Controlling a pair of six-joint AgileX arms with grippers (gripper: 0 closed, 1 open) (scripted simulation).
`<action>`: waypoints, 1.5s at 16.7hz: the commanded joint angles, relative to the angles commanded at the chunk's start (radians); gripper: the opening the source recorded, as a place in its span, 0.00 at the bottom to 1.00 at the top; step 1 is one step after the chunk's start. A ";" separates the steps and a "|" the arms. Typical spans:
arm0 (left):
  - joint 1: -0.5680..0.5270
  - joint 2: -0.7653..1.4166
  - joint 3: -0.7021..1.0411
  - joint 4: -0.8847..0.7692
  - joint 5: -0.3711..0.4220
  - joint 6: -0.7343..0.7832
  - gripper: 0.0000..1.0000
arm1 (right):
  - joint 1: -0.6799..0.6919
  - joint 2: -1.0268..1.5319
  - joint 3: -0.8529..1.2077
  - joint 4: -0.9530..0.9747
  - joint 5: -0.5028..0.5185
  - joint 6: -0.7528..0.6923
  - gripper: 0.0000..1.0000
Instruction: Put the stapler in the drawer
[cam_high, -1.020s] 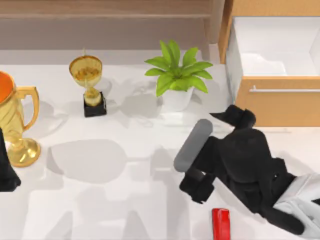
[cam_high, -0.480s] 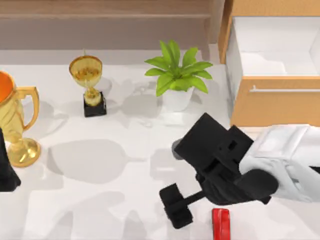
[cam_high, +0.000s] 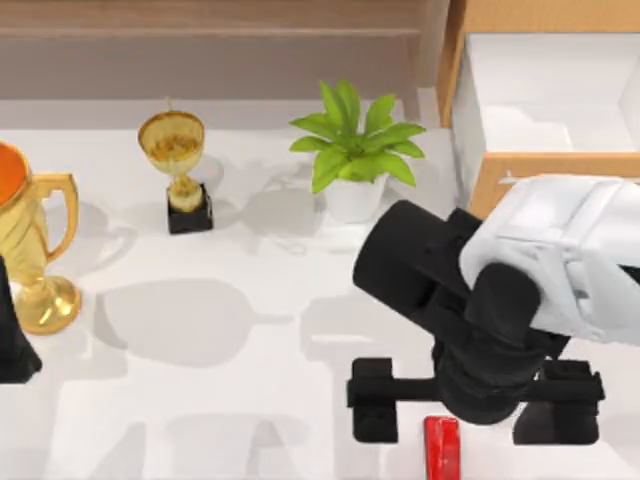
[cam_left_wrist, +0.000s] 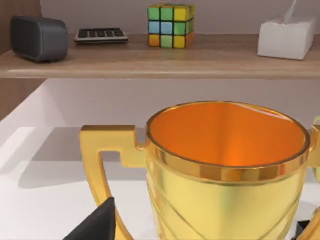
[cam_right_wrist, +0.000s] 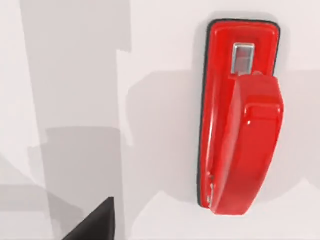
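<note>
Below, my right hand (cam_high: 475, 412) hangs wide open and empty over the glossy, round-ended red stapler (cam_high: 441, 447).

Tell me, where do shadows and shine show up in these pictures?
Top view: soft grey shadows lie on the white table beside the trophies. Right wrist view: the red stapler carries small bright highlights and lies partly in shadow. Left wrist view: the gold cup's rim gleams.
</note>
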 joint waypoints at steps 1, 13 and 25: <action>0.000 0.000 0.000 0.000 0.000 0.000 1.00 | -0.003 0.003 0.007 -0.013 -0.007 0.013 1.00; 0.000 0.000 0.000 0.000 0.000 0.000 1.00 | -0.001 0.087 -0.107 0.191 -0.008 0.020 1.00; 0.000 0.000 0.000 0.000 0.000 0.000 1.00 | -0.001 0.123 -0.157 0.269 -0.008 0.021 0.62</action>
